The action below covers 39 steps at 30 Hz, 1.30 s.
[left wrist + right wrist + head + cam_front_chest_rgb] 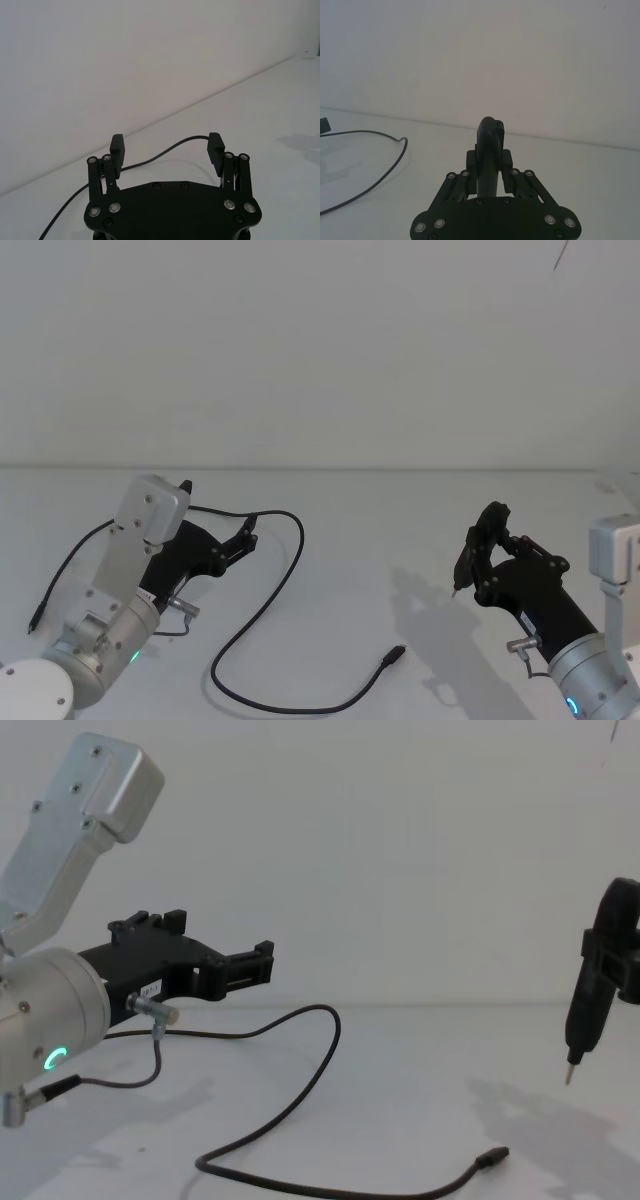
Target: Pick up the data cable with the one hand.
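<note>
- Head view: the left gripper (pixel 220 508) is spread open over the upper bend of the data cable (pixel 268 605). From there the cable loops across the white table (pixel 400 540) and ends in its plug (pixel 393 654), well apart from either arm. The step in hand looks like the approach, with nothing grasped yet.
- Left wrist view: the left gripper (pixel 166 145) has its fingers (pixel 117 146) wide apart, and the data cable (pixel 150 161) runs across the gap just beyond them. To grip well, it should probably come down with the strand centred between the pads and crossing them squarely, then close. A thin cable can easily slip out at the fingertips.
- Right wrist view: the right gripper (pixel 489 162) is clenched on a slim pointed tool (pixel 488 142). A stretch of the data cable (pixel 380 170) lies off to one side, clear of it.
- Chest view: the left gripper (pixel 222 948) hangs above the table, with the data cable (pixel 300 1105) lying flat beneath it. The gripper's own grey wire (pixel 152 1055) droops close to the strand and could snag on the way down. The pointed tool (pixel 584 1010) hangs far to the right and blocks nothing.
</note>
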Each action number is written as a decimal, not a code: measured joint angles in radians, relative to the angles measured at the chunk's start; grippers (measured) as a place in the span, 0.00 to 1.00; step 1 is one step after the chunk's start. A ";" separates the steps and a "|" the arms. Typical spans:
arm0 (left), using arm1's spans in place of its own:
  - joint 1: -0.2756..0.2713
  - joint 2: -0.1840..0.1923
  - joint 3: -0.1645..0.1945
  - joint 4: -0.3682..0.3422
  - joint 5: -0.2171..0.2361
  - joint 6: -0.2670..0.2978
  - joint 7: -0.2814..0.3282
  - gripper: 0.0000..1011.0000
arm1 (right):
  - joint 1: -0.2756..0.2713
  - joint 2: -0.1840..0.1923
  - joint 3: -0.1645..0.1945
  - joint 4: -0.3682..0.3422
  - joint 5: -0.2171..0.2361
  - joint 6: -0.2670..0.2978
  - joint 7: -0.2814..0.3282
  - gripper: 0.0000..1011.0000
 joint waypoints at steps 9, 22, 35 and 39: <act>0.000 0.000 0.000 0.000 0.000 0.000 0.000 0.99 | 0.000 0.000 0.000 0.000 0.000 0.000 0.000 0.28; 0.000 0.000 0.000 0.000 0.000 0.000 0.000 0.99 | 0.000 0.000 0.000 0.000 0.000 0.000 0.000 0.28; 0.000 0.000 0.000 0.000 0.000 0.000 0.000 0.99 | 0.000 0.000 0.000 0.000 0.000 0.000 0.000 0.28; 0.000 0.000 0.000 0.000 0.000 0.000 0.000 0.99 | 0.000 0.000 0.000 0.000 0.000 0.000 0.000 0.28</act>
